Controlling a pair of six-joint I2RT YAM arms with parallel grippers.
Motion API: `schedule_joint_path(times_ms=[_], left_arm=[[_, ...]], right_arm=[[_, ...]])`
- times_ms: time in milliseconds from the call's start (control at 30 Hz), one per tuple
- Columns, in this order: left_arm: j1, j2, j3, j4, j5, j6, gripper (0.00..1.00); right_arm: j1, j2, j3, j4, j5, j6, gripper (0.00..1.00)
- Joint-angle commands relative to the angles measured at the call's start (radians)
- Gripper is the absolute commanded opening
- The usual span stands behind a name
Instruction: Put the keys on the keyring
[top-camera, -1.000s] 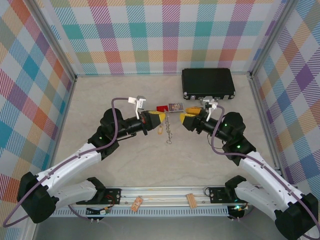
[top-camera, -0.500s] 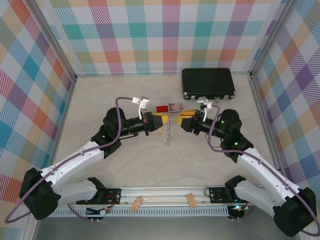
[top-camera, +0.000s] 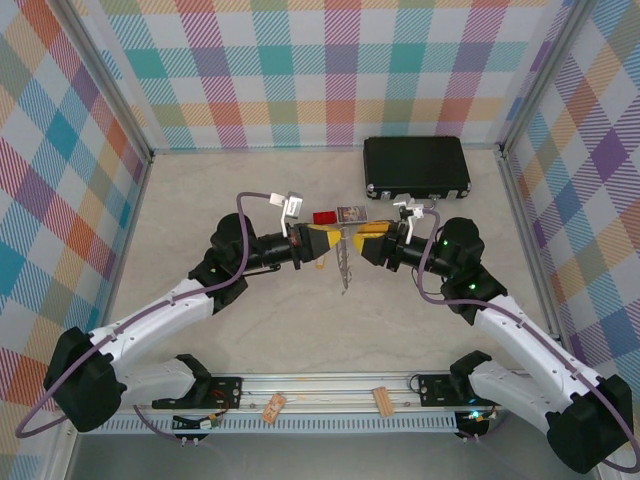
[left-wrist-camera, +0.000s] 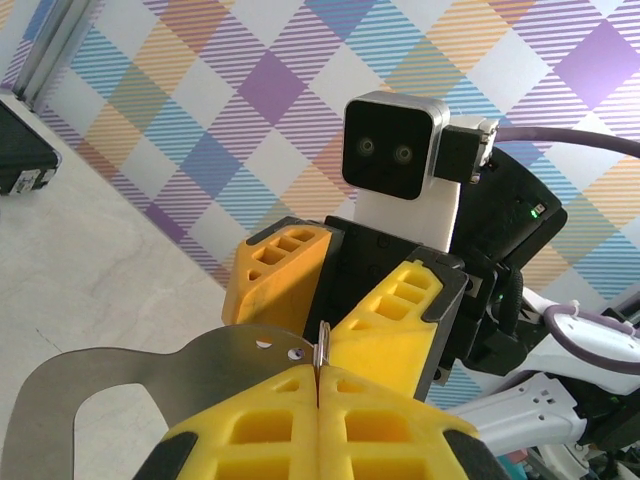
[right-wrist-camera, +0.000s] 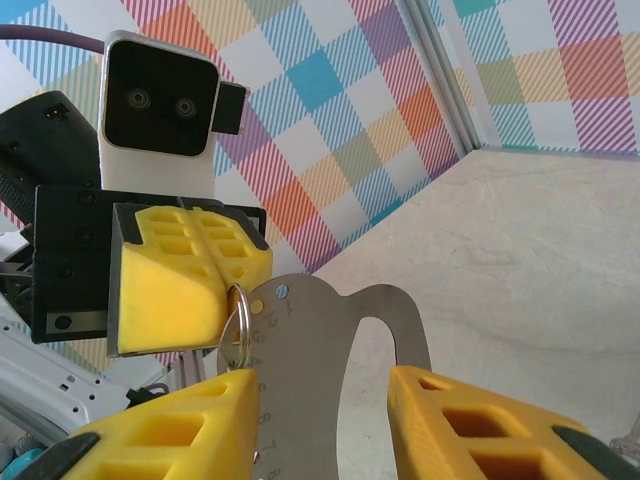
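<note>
The left claw (left-wrist-camera: 320, 378) is pinching shut on a small silver split ring (right-wrist-camera: 238, 318). The ring appears to be threaded through a corner hole of the thin grey flat-metal carabiner-like keyring (right-wrist-camera: 320, 345). The keyring is hanging in the air between the two arms, above the middle of the pale tabletop (top-camera: 300, 330). The right claw (right-wrist-camera: 322, 388) is standing open, its yellow fingertips facing the keyring's flat body without reaching around it.

The step in hand is probably the right claw taking a steady hold of the keyring. It is likely going best if the fingers are closing squarely on the flat faces, well below the split ring. That would stop the plate twisting and leave the ring free for threading.

The tiny key with the tan-yellow head (top-camera: 318, 262) seems to be lying on the tabletop at 6 o'clock from the left claw's tip. It is too small there for its blade to be made out. In both wrist views the keyring's lower part is running off the bottom edge. Whether the plate is touching the right claw's nearer finger is hard to judge.
</note>
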Motion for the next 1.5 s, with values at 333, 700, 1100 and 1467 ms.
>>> schedule_joint_path(times_ms=[333, 700, 1100, 1467], left_arm=[[-0.001, -0.132, -0.069, -0.065, -0.435, 0.386, 0.0], [-0.01, -0.227, -0.15, -0.032, -0.851, 0.638, 0.0], [-0.01, -0.236, -0.149, -0.051, -0.84, 0.654, 0.0], [-0.009, -0.148, -0.105, -0.056, -0.417, 0.437, 0.0]], right_arm=[[-0.002, -0.074, -0.045, -0.053, 0.067, -0.053, 0.42], [-0.001, -0.072, -0.069, -0.057, 0.068, -0.023, 0.43], [-0.002, -0.067, -0.065, -0.051, 0.053, 0.0, 0.44], [-0.002, -0.095, -0.053, -0.072, 0.051, -0.018, 0.43]])
